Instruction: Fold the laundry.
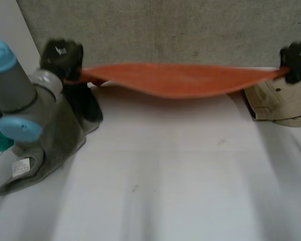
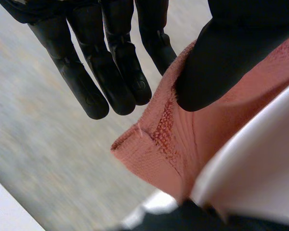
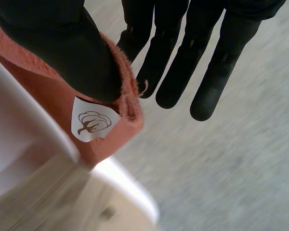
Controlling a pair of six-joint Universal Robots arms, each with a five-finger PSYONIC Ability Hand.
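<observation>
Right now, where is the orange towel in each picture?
Head view: orange towel stretched between left hand and right hand.
Left wrist view: its corner pinched under the left hand's thumb.
Right wrist view: its labelled corner pinched under the right hand's thumb.
Shared landmark: the white table.

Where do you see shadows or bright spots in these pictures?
Head view: the orange towel, stretched between left hand and right hand, throws a faint shadow on the white table. Wrist views: the table's edge beside the towel is brightly lit.
</observation>
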